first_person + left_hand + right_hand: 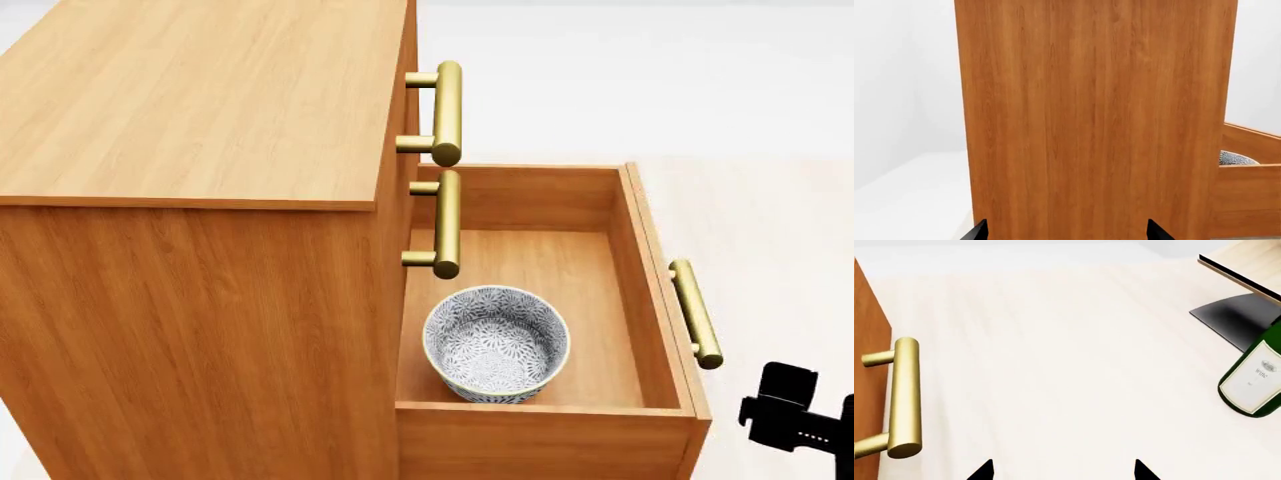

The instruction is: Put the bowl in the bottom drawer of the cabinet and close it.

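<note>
While the bottom drawer [641, 290] of the cabinet [200, 300] stands pulled out, the bowl [497, 342] sits upright inside it, near the front-left corner. Right gripper [1062, 471]: fingertips spread, nothing held; it hangs outside the drawer front, just beside the brass handle [904, 397], apart from the bowl. Left gripper [1066, 232]: fingertips parted, empty, facing the cabinet's side panel. Green bottle [1257, 382] stands near a rack [1244, 287].
</note>
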